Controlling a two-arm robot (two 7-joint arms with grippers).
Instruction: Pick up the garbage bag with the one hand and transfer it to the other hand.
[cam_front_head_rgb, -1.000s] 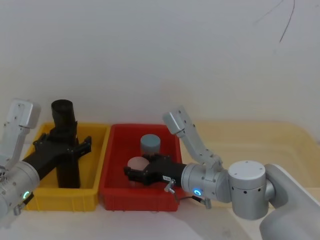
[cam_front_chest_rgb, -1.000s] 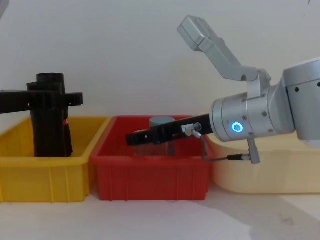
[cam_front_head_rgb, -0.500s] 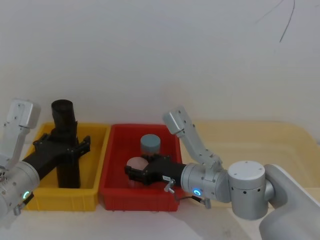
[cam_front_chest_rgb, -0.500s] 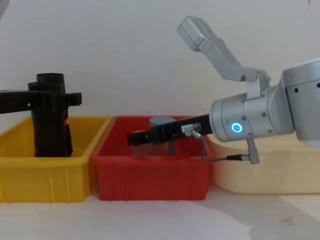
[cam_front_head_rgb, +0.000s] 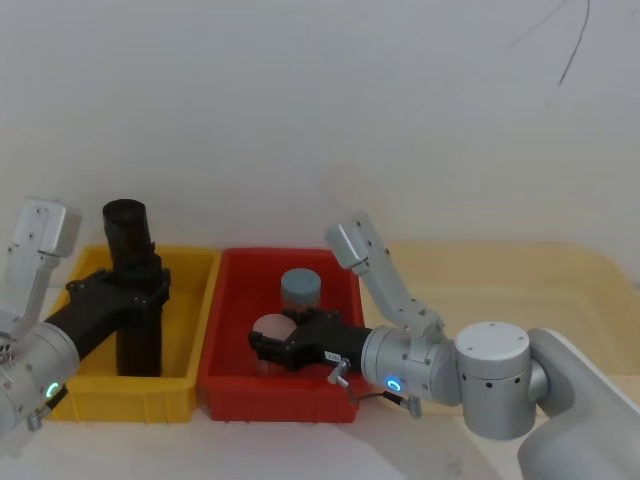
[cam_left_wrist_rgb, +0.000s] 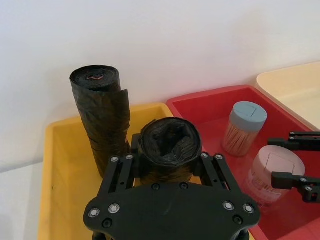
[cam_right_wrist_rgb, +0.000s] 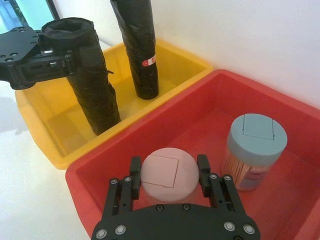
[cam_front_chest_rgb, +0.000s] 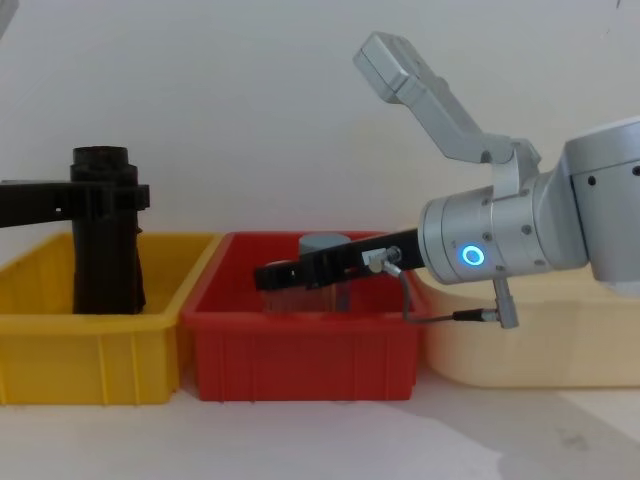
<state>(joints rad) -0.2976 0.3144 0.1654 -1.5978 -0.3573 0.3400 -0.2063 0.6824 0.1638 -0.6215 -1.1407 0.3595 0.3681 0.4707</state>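
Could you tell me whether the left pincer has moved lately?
Yes: the left pincer has closed inward onto the garbage bag, away from the yellow bin's right wall.

Soft, even light brightens the white wall (cam_front_head_rgb: 300, 100). Faint shadows lie on the surface (cam_front_head_rgb: 300, 450) under the red bin (cam_front_head_rgb: 280, 395). The garbage bag (cam_left_wrist_rgb: 169, 150) looks dark and matte; a blue ring (cam_front_chest_rgb: 470, 255) glows.

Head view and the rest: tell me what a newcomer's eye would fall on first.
The left gripper first: its fingers are closed on the garbage bag, a black roll upright in the yellow bin, a second black roll close by. Next, the right gripper reaches into the red bin at a pink-lidded jar, beside a blue-lidded jar.
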